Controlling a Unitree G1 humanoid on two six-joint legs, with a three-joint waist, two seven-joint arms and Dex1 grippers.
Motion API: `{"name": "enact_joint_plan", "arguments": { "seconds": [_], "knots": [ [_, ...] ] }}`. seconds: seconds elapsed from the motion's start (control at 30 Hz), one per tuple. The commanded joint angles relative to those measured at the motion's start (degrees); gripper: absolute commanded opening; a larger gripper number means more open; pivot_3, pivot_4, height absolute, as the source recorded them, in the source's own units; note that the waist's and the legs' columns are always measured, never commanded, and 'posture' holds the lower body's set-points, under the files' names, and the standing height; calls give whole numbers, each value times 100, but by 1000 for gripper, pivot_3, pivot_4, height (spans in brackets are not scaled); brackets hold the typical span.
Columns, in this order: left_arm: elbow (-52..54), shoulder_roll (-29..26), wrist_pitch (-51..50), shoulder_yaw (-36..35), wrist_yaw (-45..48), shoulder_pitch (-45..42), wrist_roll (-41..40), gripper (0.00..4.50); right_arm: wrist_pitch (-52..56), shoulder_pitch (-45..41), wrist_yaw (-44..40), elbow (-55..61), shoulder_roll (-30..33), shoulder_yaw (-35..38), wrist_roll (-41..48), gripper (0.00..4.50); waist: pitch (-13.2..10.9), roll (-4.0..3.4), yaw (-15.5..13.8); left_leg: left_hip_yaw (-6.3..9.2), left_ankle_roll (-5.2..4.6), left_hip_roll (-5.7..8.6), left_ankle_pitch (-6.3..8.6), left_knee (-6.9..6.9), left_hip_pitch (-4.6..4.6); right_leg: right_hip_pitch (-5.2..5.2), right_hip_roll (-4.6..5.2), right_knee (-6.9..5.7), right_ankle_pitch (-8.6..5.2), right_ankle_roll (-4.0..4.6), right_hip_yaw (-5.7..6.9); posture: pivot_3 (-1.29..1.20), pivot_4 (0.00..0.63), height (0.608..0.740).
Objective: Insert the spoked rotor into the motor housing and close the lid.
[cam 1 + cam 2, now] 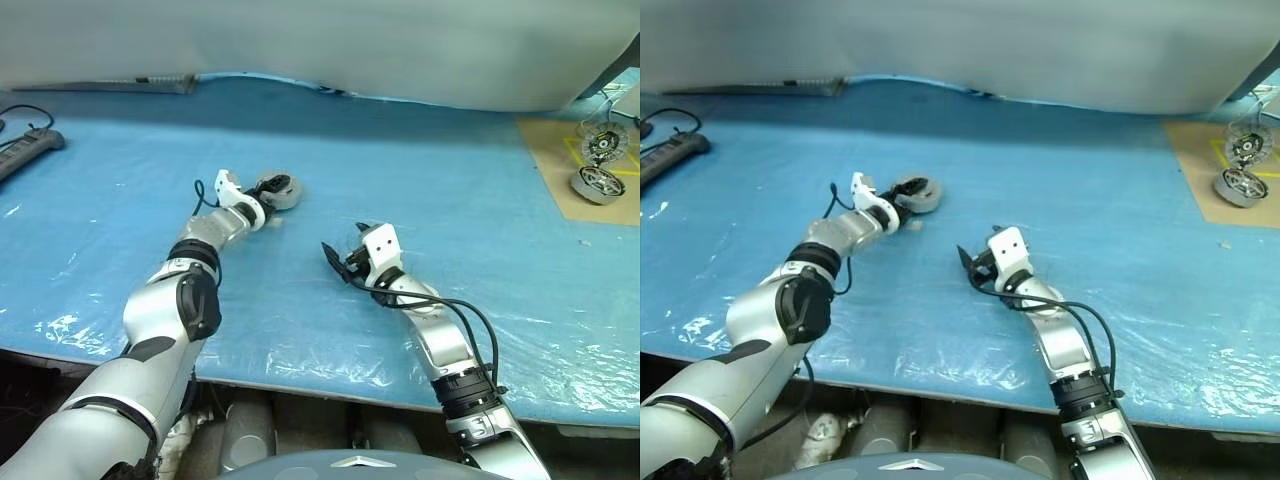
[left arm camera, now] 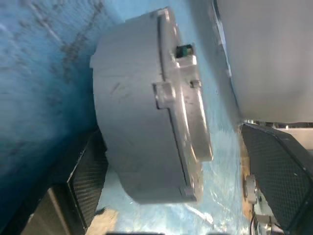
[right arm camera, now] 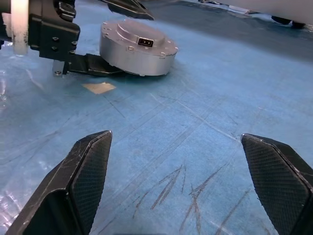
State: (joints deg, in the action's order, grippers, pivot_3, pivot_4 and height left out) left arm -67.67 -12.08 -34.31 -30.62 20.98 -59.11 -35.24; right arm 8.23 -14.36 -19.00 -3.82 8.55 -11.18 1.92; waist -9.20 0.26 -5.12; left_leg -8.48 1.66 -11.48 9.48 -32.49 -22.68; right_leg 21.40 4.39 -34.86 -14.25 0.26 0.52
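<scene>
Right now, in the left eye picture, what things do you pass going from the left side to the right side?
Power strip → left gripper → motor housing → right gripper → silver wheel-like motor parts on brown board.

Both arms were silver-grey with black joint bands. Each claw, left claw [image 1: 262, 203] and right claw [image 1: 340, 262], had black textured fingers on a white mount, with black cables looping alongside.

A blue plastic-covered table [image 1: 420, 190] bears a closed round grey metal motor housing [image 3: 137, 46] between the left claw's [image 1: 262, 201] fingers
</scene>
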Motion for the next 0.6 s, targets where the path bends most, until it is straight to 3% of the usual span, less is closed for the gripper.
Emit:
{"name": "enact_joint_plan", "arguments": {
  "seconds": [0.03, 0.13, 0.23, 0.3, 0.43, 0.6],
  "knots": [
    [769, -260, -536, 734, 323, 904, 578, 4481, 59, 87, -104, 358, -5, 95, 148, 4500, 1, -2, 30, -4, 0, -4, 0, 7, 18, -13, 0, 2, -13, 21, -4, 0, 150, 740],
    [2521, -396, -454, 1622, 848, 1900, 928, 4481, 202, 143, -114, 492, -34, 262, 314, 4500, 4, -7, 101, -14, -1, -21, 1, 36, 70, -40, 0, 8, -26, 41, -15, 0, 150, 740],
    [3959, -620, 463, 2590, 1103, 2873, 1662, 4481, 185, 260, -76, 670, -44, 465, 436, 4500, 6, -10, 133, -15, -2, -27, 2, 47, 71, -32, -3, 10, -30, 46, -22, 0, 150, 740],
    [4558, -574, 1335, 2766, 1021, 3337, 1945, 4481, 218, 402, -59, 816, -35, 595, 517, 4500, 7, -13, 128, -15, -1, -27, 2, 55, 67, -27, -4, 14, -31, 44, -23, 0, 150, 740],
    [5300, -432, 2735, 2923, 757, 3952, 2413, 4481, 142, 753, 78, 1081, 9, 866, 557, 4500, 4, -12, 114, -19, -1, -25, 2, 64, 49, -14, -3, 24, -33, 40, -21, 0, 150, 740],
    [5412, -277, 3600, 3068, 463, 4269, 2871, 4481, -39, 1163, 251, 1307, -25, 1056, 560, 4500, 2, -12, 97, -21, -1, -24, 2, 63, 1, 34, -2, 23, -33, 36, -16, 0, 150, 740]
  ]
}}
